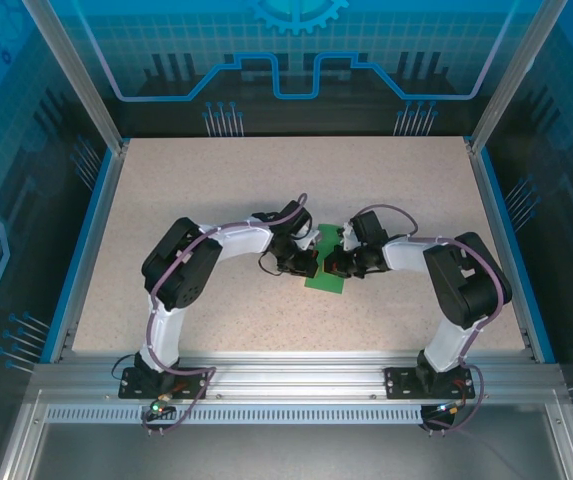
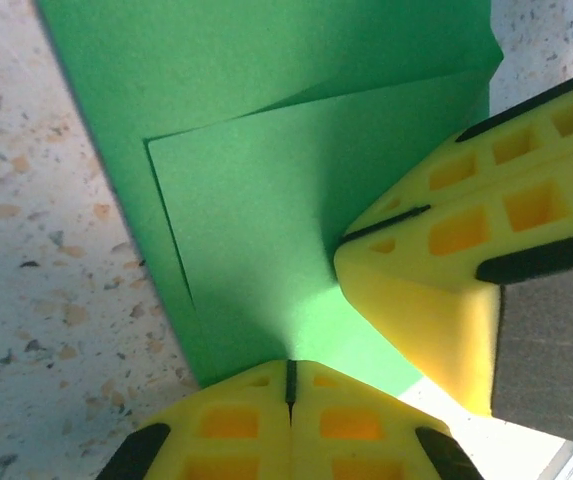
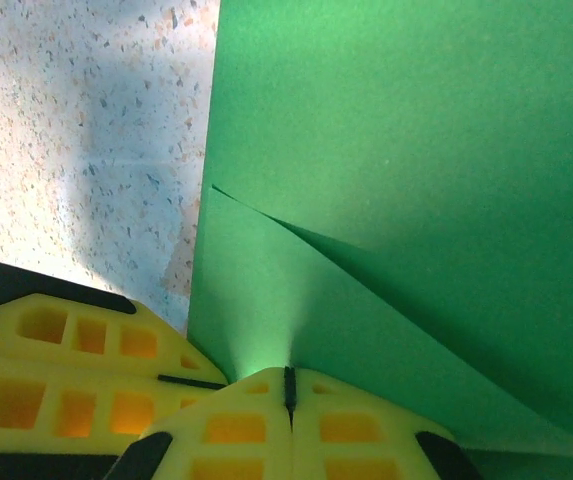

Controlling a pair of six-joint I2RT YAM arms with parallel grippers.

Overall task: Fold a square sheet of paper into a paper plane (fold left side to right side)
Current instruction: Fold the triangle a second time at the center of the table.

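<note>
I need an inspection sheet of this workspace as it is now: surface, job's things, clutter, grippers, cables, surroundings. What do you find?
Surface: speckled beige table, blue edging.
Job's things: square sheet of paper, green, mid-table, one flap folded over with a slanted edge.
Clutter: nothing seen.
Grippers: left gripper and right gripper both shut, yellow tips down on the paper, close together.
Cables: purple cables run along both arms.
Surroundings: aluminium frame at the near edge; blue printed panels around.
</note>
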